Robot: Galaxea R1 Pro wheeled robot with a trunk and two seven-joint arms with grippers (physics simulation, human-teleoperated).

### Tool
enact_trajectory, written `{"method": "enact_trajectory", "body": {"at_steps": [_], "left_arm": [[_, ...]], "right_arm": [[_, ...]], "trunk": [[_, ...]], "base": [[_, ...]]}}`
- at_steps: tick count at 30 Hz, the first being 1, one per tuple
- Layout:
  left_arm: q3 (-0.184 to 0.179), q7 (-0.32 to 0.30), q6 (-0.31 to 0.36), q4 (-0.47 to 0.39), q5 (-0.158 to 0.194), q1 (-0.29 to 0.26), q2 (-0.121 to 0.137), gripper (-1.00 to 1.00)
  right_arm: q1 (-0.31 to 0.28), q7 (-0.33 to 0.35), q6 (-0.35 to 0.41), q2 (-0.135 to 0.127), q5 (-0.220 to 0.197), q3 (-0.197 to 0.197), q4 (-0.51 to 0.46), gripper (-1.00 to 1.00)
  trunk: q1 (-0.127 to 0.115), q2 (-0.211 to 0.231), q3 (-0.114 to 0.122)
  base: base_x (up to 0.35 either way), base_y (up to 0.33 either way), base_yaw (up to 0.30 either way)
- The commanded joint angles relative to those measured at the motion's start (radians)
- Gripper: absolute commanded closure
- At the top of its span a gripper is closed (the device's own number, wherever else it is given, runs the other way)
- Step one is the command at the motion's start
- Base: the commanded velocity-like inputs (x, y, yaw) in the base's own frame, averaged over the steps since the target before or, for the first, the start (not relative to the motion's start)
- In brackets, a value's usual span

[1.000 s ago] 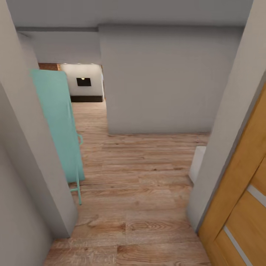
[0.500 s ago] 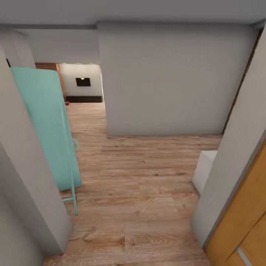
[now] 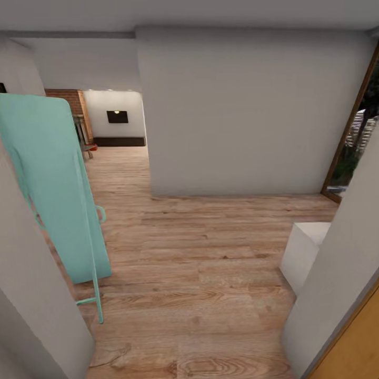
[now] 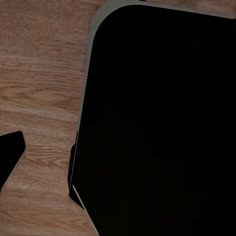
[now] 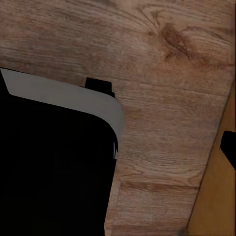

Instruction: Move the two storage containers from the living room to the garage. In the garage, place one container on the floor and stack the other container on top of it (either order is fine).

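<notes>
Head view: the camera has advanced through the doorway since the earlier pictures. The orange wooden door (image 3: 352,352) now occupies only the lower right corner, and a wood-framed glass door (image 3: 353,152) has appeared at the right edge. The turquoise leaning board (image 3: 50,184) sits larger at the left. The white block (image 3: 305,252) at lower right is more exposed. Light wood plank floor (image 3: 200,252) lies ahead. Judgement: the robot is in transit; no storage container is in sight.

Left wrist view: dark robot body (image 4: 162,123) above plank floor (image 4: 39,73). Gripper state cannot be told.

Right wrist view: dark body (image 5: 49,167) over floor, orange door edge (image 5: 216,196) at lower right. Finger opening cannot be told.
</notes>
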Motion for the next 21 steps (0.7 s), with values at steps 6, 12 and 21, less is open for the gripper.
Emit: {"method": "enact_trajectory", "body": {"at_steps": [6, 12, 21], "left_arm": [[0.001, 0.002, -0.003, 0.0, 0.005, 0.0, 0.0, -1.0], [0.001, 0.003, -0.003, 0.0, 0.005, 0.0, 0.001, -1.0], [0.001, 0.001, -0.002, 0.0, 0.005, 0.0, 0.001, -1.0]], "right_arm": [[-0.001, 0.0, -0.005, 0.0, -0.008, 0.008, 0.002, -1.0], [-0.001, 0.0, -0.005, 0.001, -0.008, 0.009, 0.002, -1.0], [-0.001, 0.0, -0.005, 0.001, -0.009, 0.008, 0.002, -1.0]], "trunk": [[0.001, 0.0, -0.001], [0.001, 0.0, -0.001], [0.001, 0.0, -0.001]], "base": [[0.321, 0.0, 0.0], [0.321, 0.0, 0.0], [0.321, 0.0, 0.0]]}}
